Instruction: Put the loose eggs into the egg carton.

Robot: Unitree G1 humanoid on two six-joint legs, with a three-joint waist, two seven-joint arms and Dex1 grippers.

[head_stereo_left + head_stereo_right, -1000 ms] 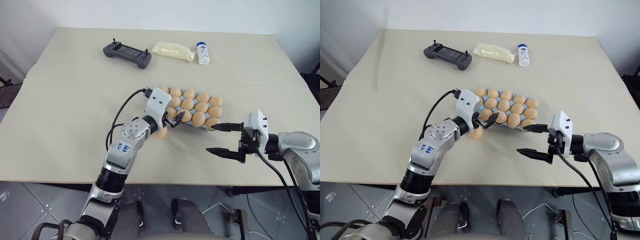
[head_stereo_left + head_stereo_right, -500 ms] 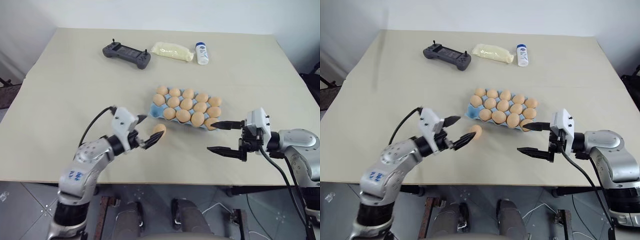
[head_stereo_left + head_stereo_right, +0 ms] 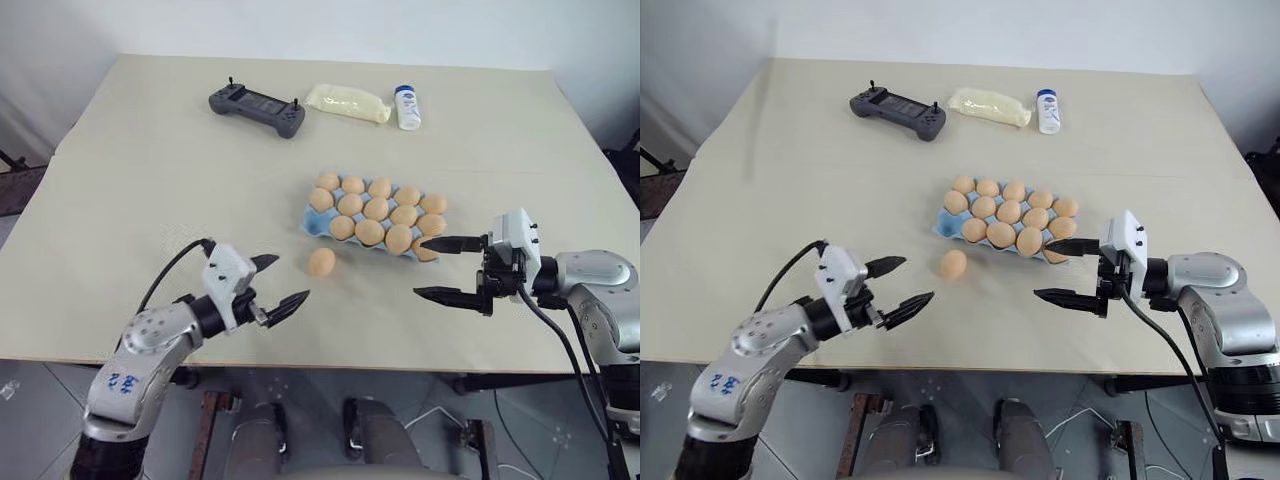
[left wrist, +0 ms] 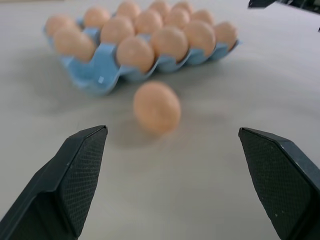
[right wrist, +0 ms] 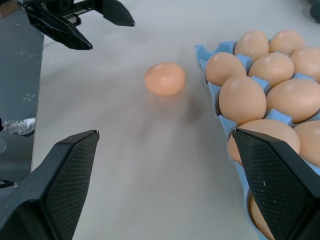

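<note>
Tan and smooth, one loose egg (image 3: 321,262) lies on the tabletop (image 3: 150,180) just beside the blue egg carton (image 3: 312,222), between my wide-open, empty fingers (image 3: 289,303).

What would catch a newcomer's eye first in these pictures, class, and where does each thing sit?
The blue egg carton at mid-table, its cups packed with tan eggs, stands out first. One loose egg lies on the bare table just in front of its near left corner. The open left gripper and open right gripper hang on either side, touching nothing.
</note>
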